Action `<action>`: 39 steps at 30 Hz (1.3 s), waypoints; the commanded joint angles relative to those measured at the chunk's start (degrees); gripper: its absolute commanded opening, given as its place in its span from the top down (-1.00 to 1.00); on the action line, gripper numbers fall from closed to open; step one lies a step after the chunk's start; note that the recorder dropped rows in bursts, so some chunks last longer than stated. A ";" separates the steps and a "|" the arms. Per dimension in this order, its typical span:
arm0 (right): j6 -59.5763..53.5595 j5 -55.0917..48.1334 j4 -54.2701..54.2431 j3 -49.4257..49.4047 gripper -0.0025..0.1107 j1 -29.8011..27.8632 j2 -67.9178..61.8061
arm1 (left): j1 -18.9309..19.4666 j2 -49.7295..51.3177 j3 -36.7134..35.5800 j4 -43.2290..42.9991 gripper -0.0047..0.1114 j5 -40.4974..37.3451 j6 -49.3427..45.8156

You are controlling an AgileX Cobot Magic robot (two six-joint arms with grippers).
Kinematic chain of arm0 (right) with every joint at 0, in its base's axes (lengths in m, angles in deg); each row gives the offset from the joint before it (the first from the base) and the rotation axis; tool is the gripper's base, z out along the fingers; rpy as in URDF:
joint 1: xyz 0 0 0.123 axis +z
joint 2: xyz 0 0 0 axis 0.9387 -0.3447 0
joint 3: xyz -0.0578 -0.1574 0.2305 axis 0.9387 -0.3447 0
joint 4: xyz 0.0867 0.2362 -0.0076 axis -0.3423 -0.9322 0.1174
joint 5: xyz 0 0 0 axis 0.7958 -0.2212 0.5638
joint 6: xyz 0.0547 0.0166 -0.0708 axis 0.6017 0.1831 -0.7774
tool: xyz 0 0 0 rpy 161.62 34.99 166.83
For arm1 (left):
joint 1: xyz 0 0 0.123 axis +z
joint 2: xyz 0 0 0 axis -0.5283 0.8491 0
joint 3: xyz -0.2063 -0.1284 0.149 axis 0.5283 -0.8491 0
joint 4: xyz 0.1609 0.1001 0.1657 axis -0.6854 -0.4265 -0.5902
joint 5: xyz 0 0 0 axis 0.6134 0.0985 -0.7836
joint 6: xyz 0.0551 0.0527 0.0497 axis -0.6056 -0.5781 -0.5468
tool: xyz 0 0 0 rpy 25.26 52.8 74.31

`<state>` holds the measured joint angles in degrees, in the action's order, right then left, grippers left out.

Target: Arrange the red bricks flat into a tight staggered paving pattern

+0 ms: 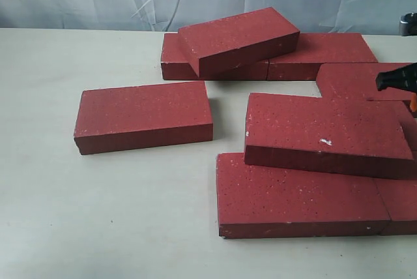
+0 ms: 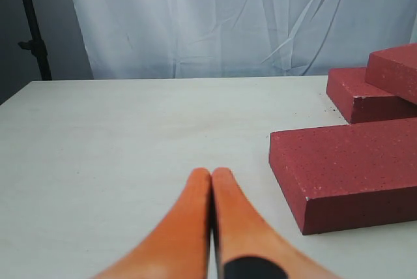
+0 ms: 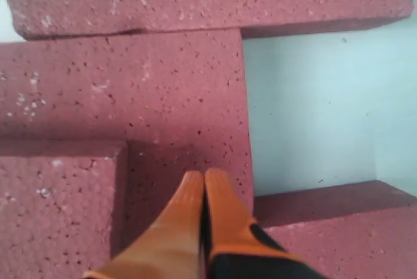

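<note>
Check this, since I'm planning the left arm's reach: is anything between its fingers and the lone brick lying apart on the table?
Nothing visible. Only bare table lies between the shut left gripper and the lone brick, which lies flat, clear of the other bricks.

The left tool (image 2: 212,173) is showing two long, smooth orange fingers (image 2: 182,227), tapering to rounded tips, with a black patch on one. The right tool (image 3: 204,176) is looking alike: orange, black at its base.
</note>
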<state>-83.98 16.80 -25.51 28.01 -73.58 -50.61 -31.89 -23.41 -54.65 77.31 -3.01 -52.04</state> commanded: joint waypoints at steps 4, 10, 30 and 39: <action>-0.04 -1.60 -1.39 0.10 0.97 -0.16 -2.12 | 0.03 -0.31 -0.25 -0.15 0.92 0.80 0.02; -7.99 -1.86 -11.08 -0.01 0.97 -0.16 -2.10 | 0.03 -0.31 -0.25 -0.15 0.92 0.80 0.02; -12.42 -2.19 -17.36 0.09 0.97 9.91 -2.10 | 0.03 -0.31 -0.25 -0.15 0.92 0.80 0.02; -13.27 0.68 -18.79 0.09 0.97 17.64 -2.10 | 0.03 -0.31 -0.25 -0.15 0.92 0.80 0.02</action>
<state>-96.66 16.15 -44.07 28.01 -57.81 -52.75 -31.89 -23.41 -54.65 77.31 -3.01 -52.04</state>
